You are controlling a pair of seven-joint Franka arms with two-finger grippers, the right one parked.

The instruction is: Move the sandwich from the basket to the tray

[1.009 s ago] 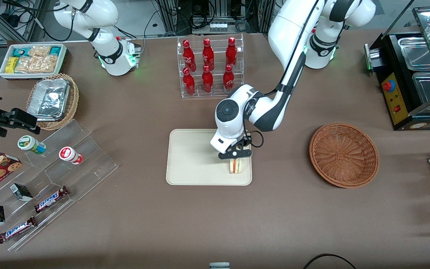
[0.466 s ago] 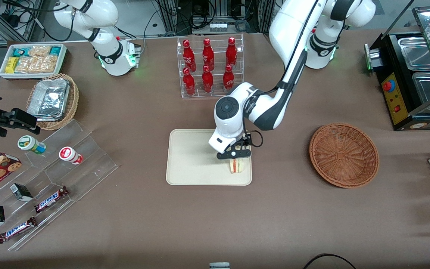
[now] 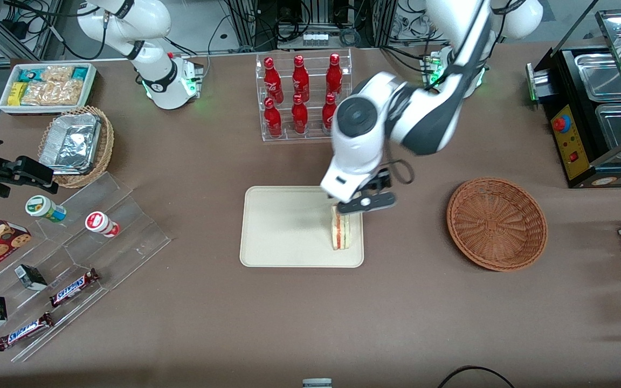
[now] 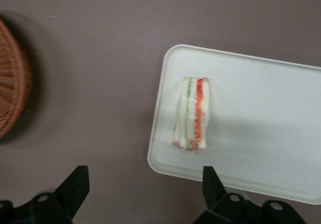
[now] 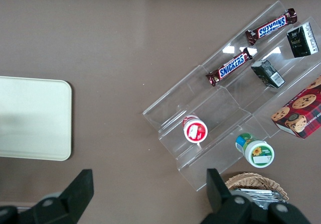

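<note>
Sandwich (image 3: 340, 234) lies on the tray (image 3: 278, 231), standing on edge with its red, orange and green filling stripes facing up, close to the tray's short rim at the working arm's end and about midway between the long rims. The wrist view shows the same: sandwich (image 4: 191, 114) on the tray (image 4: 261, 133), just inside one short rim, not touching it.

Gripper (image 3: 363, 203) hangs above the tray's corner, over the sandwich end farther from the front camera and clear of it. Its fingers (image 4: 74, 186) are spread wide, with nothing between them; the sandwich sits free well below. The front view is a bit smeared around the wrist, so the height above the tray is hard to judge, but there looks to be clear air between the fingers and the bread.

Basket (image 3: 497, 223) is on the brown table (image 3: 310, 318) toward the working arm's end, well apart from the tray, with nothing in it. An edge of the basket (image 4: 12, 83) shows in the wrist view too.

A clear rack of red bottles (image 3: 304, 94) stands farther from the front camera than the tray. Toward the parked arm's end are a tan wicker basket with a foil container (image 3: 76, 143), a white bin of snacks (image 3: 47, 86), and an acrylic stand (image 3: 73, 258) with candy bars, small tubs and boxes.
</note>
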